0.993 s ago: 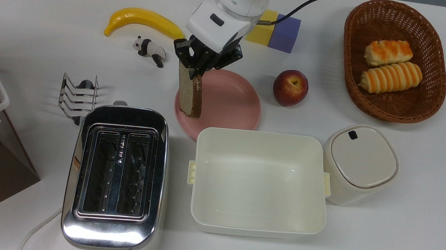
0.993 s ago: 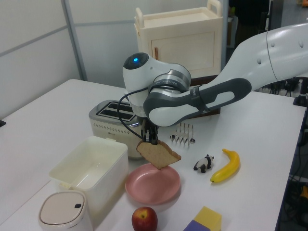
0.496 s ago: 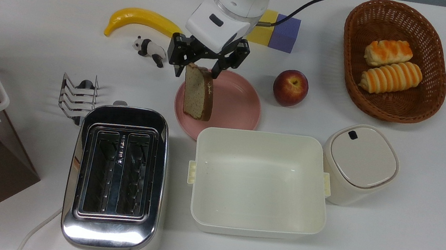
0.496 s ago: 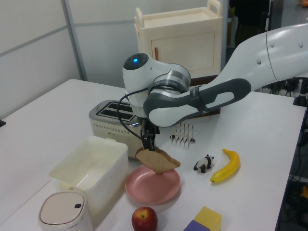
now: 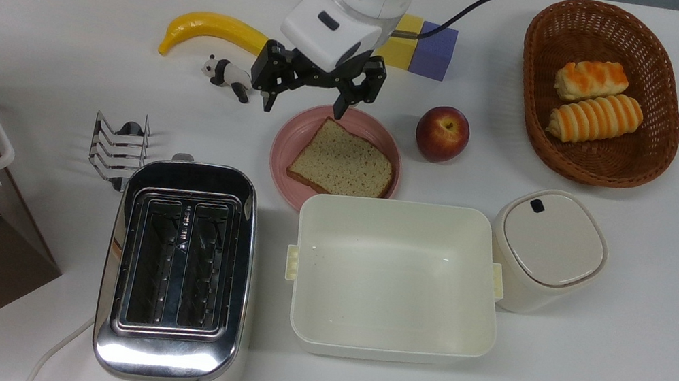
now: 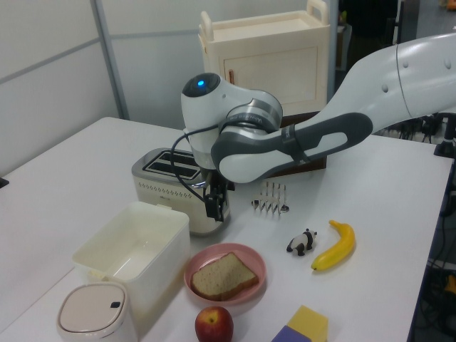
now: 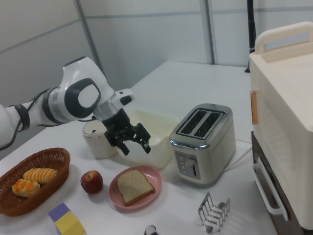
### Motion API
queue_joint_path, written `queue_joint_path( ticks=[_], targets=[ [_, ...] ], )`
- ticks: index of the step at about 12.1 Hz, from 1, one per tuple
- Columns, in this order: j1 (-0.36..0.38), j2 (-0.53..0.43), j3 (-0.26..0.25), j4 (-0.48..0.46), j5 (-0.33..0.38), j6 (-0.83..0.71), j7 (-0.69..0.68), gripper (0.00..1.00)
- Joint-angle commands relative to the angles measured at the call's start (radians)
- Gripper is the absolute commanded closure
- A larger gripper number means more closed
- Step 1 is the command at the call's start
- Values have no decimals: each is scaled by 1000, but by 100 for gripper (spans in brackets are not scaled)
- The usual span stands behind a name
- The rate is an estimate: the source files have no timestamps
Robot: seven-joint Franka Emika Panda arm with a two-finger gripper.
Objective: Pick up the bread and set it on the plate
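Bread, a flat, roughly square slice of tan wholemeal toast with a darker brown crust (image 5: 341, 168), lies face up on the round, shallow pink plate (image 5: 287, 142). It covers most of the dish, with one corner reaching toward the plate's rim on the side of the cream rectangular plastic tub (image 5: 395, 279). The slice rests flat with nothing gripping it.

The black two-finger gripper (image 5: 304, 106) hangs above the far edge of the plate, in the top view just up-picture of the slice. Its fingers (image 5: 341, 108) are spread wide apart and hold nothing. In the right view the gripper (image 7: 133, 146) sits clearly higher than the slice (image 7: 132, 185), with open air between them.

The relation that matters now is vertical: the slice lies below the fingers and a little toward the tub, flat, with no long axis to speak of. Judging from this, the placing looks done, and what remains is for the arm to lift straight away without brushing the plate.

Close neighbours are the red apple (image 5: 442, 133) beside the plate on the top view's right, the small panda figurine (image 5: 228, 77) on the top view's left, and the chrome two-slot toaster (image 5: 179, 270) on the white counter (image 5: 592, 371). None of them touches the slice.
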Motion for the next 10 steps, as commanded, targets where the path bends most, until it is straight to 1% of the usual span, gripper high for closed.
queue_joint_path(
  ticks=[1,2,4,5,6,7,10],
  targets=[
    [-7,-58,-15,28,147,0,46,0],
    [-17,-82,-31,57,208,-49,44,0],
    [-28,-99,-70,121,281,-147,44,0],
    [-30,-109,-100,158,319,-202,44,0],
    [-30,-134,-148,175,373,-253,43,0],
    [-30,-170,-181,175,391,-263,44,0],
    [-31,-191,-239,176,379,-295,44,0]
  ],
)
